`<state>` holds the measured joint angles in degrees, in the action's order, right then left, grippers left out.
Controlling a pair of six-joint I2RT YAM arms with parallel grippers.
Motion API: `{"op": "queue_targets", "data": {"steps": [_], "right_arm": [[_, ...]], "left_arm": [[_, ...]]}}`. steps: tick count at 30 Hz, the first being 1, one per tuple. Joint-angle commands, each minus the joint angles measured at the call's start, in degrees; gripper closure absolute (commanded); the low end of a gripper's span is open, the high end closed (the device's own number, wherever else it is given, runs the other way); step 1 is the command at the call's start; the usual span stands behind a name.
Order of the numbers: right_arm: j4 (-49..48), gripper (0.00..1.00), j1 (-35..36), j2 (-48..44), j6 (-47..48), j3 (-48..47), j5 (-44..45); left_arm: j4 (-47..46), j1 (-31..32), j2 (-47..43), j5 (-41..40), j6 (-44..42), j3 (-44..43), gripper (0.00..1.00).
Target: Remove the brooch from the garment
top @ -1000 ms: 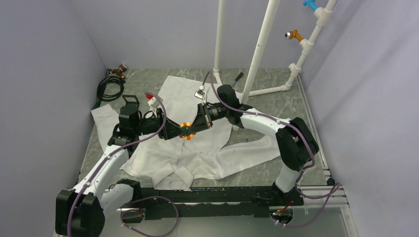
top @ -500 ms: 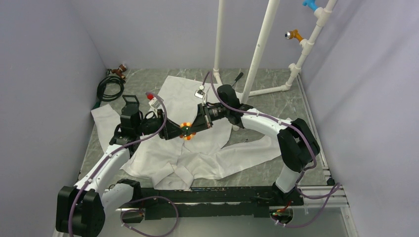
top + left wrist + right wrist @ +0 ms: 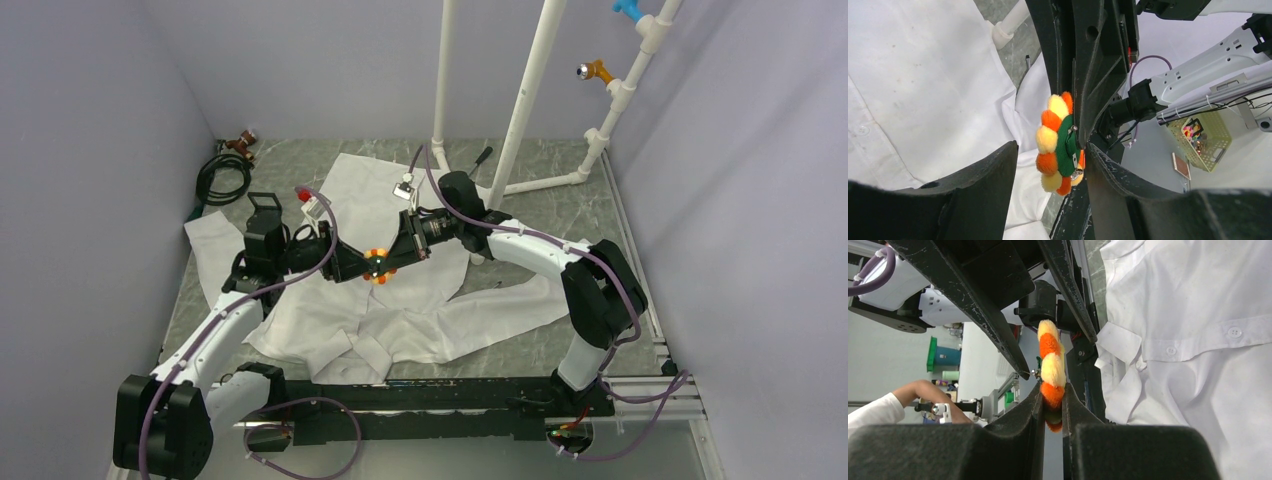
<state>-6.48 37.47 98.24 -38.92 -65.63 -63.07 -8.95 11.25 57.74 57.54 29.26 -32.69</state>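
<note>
The brooch [image 3: 378, 265], a flower of orange and yellow pom-pom petals with a green backing, is held in the air above the white garment [image 3: 400, 325] spread on the table. My right gripper [image 3: 390, 260] is shut on the brooch's lower edge, as the right wrist view shows [image 3: 1052, 390], with the brooch [image 3: 1050, 365] standing between its fingers. My left gripper [image 3: 364, 268] is open. In the left wrist view [image 3: 1050, 150] its jaws stand on either side of the brooch [image 3: 1055, 145], whose metal pin faces the right-hand finger. The garment [image 3: 913, 75] lies below, and shows in the right wrist view [image 3: 1198, 340].
A white pipe rack [image 3: 520, 120] stands at the back right with orange [image 3: 596, 70] and blue [image 3: 628, 10] pegs. A coiled black cable [image 3: 225, 175] lies at the back left. Grey walls close in both sides.
My left gripper has barely moved, still open around the brooch. The right gripper still holds the brooch in the same place.
</note>
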Motion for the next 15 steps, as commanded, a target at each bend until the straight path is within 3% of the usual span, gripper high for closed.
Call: {"op": "queue_targets", "data": {"steps": [1,15], "right_arm": [[-0.63,1.0,0.37,-2.68,1.46,-2.49,0.44],[-1.25,1.0,0.57,-2.69,1.56,-2.58,0.4]], "left_arm": [[-0.56,0.18,0.45,-0.87,0.56,-0.97,0.43],[4.73,0.18,0.6,-4.14,-1.77,-1.32,0.46]]}}
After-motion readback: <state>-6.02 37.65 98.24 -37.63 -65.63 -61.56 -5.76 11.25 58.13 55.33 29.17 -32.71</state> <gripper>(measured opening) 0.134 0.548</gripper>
